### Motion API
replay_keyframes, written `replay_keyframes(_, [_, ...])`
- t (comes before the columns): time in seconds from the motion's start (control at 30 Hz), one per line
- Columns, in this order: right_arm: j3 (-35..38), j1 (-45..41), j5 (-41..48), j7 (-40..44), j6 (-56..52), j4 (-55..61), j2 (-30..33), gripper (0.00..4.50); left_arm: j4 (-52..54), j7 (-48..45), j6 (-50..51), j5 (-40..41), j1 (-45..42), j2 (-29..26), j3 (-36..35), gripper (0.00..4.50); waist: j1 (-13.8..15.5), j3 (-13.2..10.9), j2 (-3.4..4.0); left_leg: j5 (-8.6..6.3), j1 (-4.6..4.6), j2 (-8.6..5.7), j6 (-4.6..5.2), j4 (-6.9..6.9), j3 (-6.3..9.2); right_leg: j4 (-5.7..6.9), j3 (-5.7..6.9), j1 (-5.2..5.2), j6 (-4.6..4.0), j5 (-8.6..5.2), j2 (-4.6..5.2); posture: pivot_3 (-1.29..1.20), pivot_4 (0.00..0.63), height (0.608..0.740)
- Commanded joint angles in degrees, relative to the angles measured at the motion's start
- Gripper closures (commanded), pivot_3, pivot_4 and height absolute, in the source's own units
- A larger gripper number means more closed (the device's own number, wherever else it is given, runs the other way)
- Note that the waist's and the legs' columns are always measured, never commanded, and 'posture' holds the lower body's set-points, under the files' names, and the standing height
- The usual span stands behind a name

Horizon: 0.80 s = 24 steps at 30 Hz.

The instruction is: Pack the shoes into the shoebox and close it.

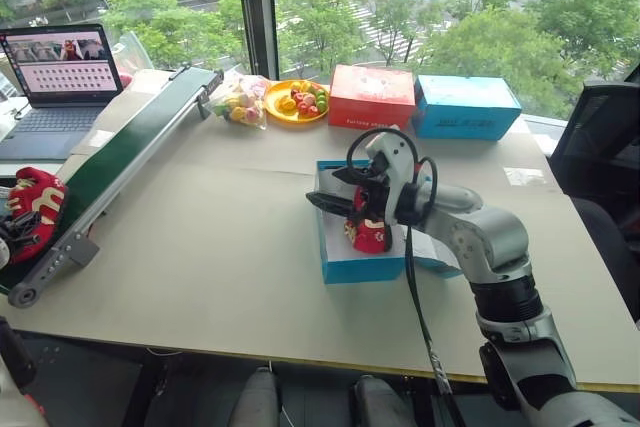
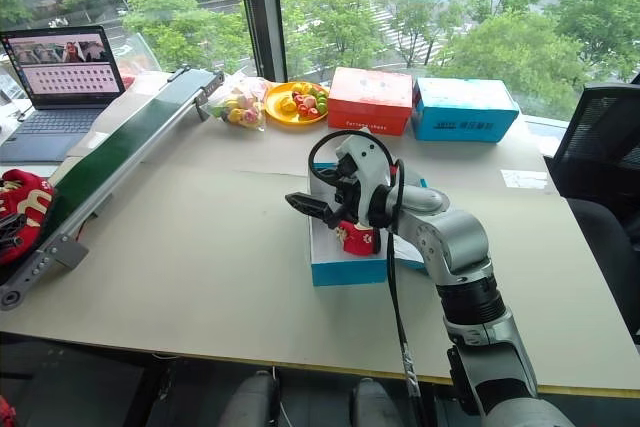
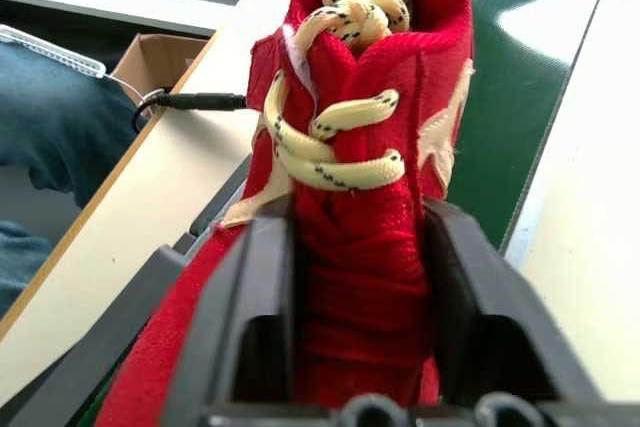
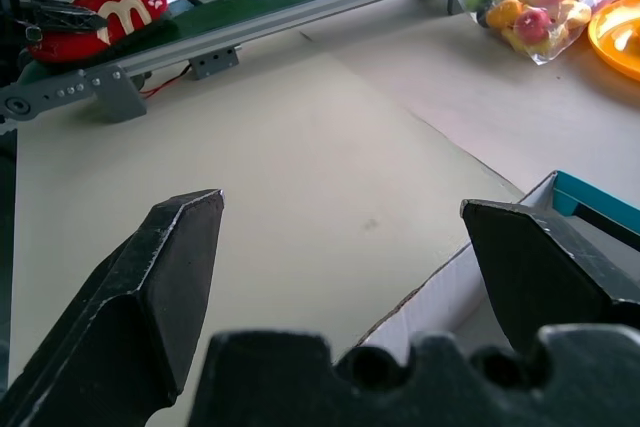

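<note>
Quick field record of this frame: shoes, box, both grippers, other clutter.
shoe 1: red shoe inside the open shoebox
shoe 2: second red shoe on the green conveyor, at the table's left edge
left gripper: jaws closed on the second red shoe
right gripper: jaws open, empty, above the shoebox
shoebox lid: open
far edge: red box, blue box, fruit plate, laptop
</note>
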<state>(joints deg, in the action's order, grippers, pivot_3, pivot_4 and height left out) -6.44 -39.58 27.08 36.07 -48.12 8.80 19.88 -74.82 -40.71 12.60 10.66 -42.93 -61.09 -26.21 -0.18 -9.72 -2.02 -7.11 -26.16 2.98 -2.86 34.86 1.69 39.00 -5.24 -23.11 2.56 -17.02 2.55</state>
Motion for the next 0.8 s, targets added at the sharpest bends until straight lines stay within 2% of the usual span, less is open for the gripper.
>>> replay_keyframes(0.03, [0.50, -0.98, 0.15, 0.07, 0.09, 1.84, 0.36, 0.00, 2.12, -1.09, 1.60, 1.13, -2.12, 0.72, 0.20, 4.09, 0.36, 0.00, 0.00, 0.01, 0.00, 0.00, 0.00, 0.00, 0.00, 0.00, 0.01, 0.00, 0.00, 0.00, 0.00, 0.00, 0.150, 0.739])
replay_keyframes(0.07, [0.66, -1.00, 0.27, -0.01, 0.06, 1.81, 0.26, 0.00, 3.03, -1.29, 2.02, 1.32, -2.89, 0.53, 0.37, 4.20, 0.51, 0.00, 0.00, 0.02, 0.00, 0.00, 0.00, 0.00, 0.00, 0.01, 0.03, 0.00, 0.00, 0.00, 0.00, 0.00, 0.150, 0.739])
replay_keyframes(0.23, [3.80, -1.08, 2.78, -1.00, -0.80, 1.34, -1.31, 0.00, 10.24, -5.89, 6.27, 3.90, -5.19, 2.09, 0.69, 4.20, 0.68, 0.02, -0.10, 0.05, -0.06, 0.01, -0.02, 0.02, 0.03, 0.00, 0.09, 0.00, -0.01, 0.00, 0.00, 0.00, 0.150, 0.739])
replay_keyframes(0.3, [6.24, -1.09, 4.81, -1.88, -1.88, 1.08, -2.34, 0.00, 23.14, -8.96, 13.80, 7.89, -1.53, 5.98, 1.29, 4.20, 0.38, 0.03, -0.12, 0.05, -0.07, 0.03, -0.03, 0.01, 0.04, 0.00, 0.09, -0.01, -0.01, 0.01, -0.01, 0.00, 0.150, 0.739])
replay_keyframes(0.33, [8.01, -1.02, 6.52, -2.67, -2.88, 0.94, -3.25, 0.00, 33.59, -8.76, 18.96, 11.44, 1.88, 9.20, 1.69, 4.20, 0.19, 0.03, -0.11, 0.05, -0.07, 0.04, -0.03, 0.01, 0.04, 0.00, 0.09, -0.01, -0.02, 0.01, -0.02, 0.00, 0.150, 0.739])
replay_keyframes(0.4, [10.33, -0.75, 8.85, -3.81, -4.34, 1.02, -4.42, 0.00, 52.74, -5.66, 28.14, 18.54, 7.84, 15.53, 2.00, 4.20, 0.21, 0.02, -0.09, 0.06, -0.12, 0.02, -0.04, -0.04, 0.05, 0.03, 0.06, 0.01, -0.03, 0.02, 0.06, 0.00, 0.150, 0.739])
replay_keyframes(0.47, [11.98, -0.37, 10.63, -4.98, -5.79, 1.47, -5.27, 0.00, 65.15, -1.04, 34.49, 23.78, 10.46, 21.79, 1.98, 4.20, -0.31, 0.03, -0.12, 0.06, -0.12, 0.04, -0.04, -0.01, 0.08, 0.01, 0.08, 0.03, -0.04, 0.03, 0.07, 0.00, 0.150, 0.739])
replay_keyframes(0.57, [14.53, -0.43, 14.26, -7.37, -8.52, 2.72, -6.71, 0.00, 75.66, 5.96, 42.90, 34.31, 9.97, 33.04, 0.58, 4.20, -0.97, 0.02, -0.14, 0.06, -0.17, 0.03, -0.04, 0.05, 0.13, 0.02, 0.06, 0.01, -0.04, 0.04, 0.04, 0.00, 0.150, 0.739])
replay_keyframes(0.7, [18.01, -0.58, 19.98, -10.64, -13.26, 3.94, -8.44, 0.00, 81.75, 11.26, 45.96, 38.59, 9.36, 39.56, 2.19, 4.20, -2.74, 0.02, -0.14, 0.06, -0.10, 0.04, -0.02, 0.09, 0.16, 0.16, -0.03, -0.02, -0.05, 0.04, -0.04, 0.00, 0.150, 0.739])
replay_keyframes(0.8, [19.58, 0.55, 24.21, -12.09, -16.72, 5.69, -8.53, 0.00, 83.05, 14.35, 46.46, 40.59, 6.98, 42.76, 3.44, 4.20, -2.75, 0.01, -0.13, 0.07, 0.03, 0.01, 0.00, 0.06, 0.15, 0.18, -0.09, 0.05, -0.04, 0.04, -0.06, 0.00, 0.150, 0.739])
